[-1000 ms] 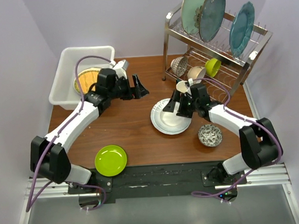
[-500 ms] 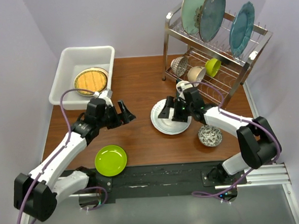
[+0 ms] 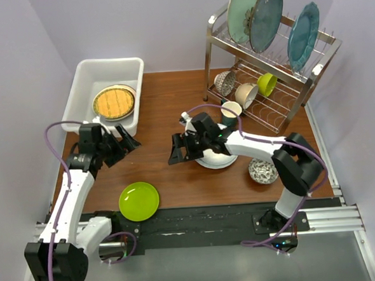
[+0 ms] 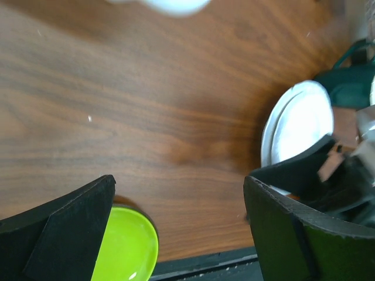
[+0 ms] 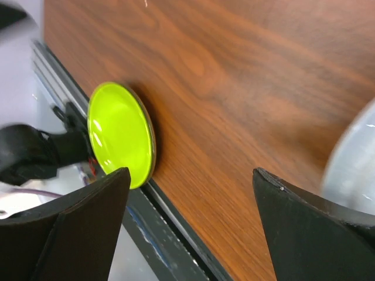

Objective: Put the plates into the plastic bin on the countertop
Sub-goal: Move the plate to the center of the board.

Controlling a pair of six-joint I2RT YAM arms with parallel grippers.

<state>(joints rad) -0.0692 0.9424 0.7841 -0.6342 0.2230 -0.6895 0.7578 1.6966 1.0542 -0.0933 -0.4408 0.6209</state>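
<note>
The white plastic bin (image 3: 83, 73) stands at the far left of the countertop (image 3: 160, 116), with the woven yellow plate (image 3: 114, 101) lying in it. The lime green plate (image 3: 139, 201) lies near the front edge; it also shows in the left wrist view (image 4: 126, 249) and the right wrist view (image 5: 120, 132). A white plate stack (image 3: 217, 158) lies mid-table, partly under my right arm. My left gripper (image 3: 123, 144) is open and empty, just near of the bin. My right gripper (image 3: 180, 149) is open and empty, left of the white plates.
A steel wire rack (image 3: 265, 53) at the back right holds teal and blue-grey plates and small bowls. A patterned bowl (image 3: 264, 169) and a dark cup (image 3: 230, 110) sit near the white plates. A black rail (image 3: 199, 219) runs along the near edge.
My left arm has drawn back from beside the bin toward the near left, gripper still open. My right gripper has moved left, off the white plates, toward the table's middle.
</note>
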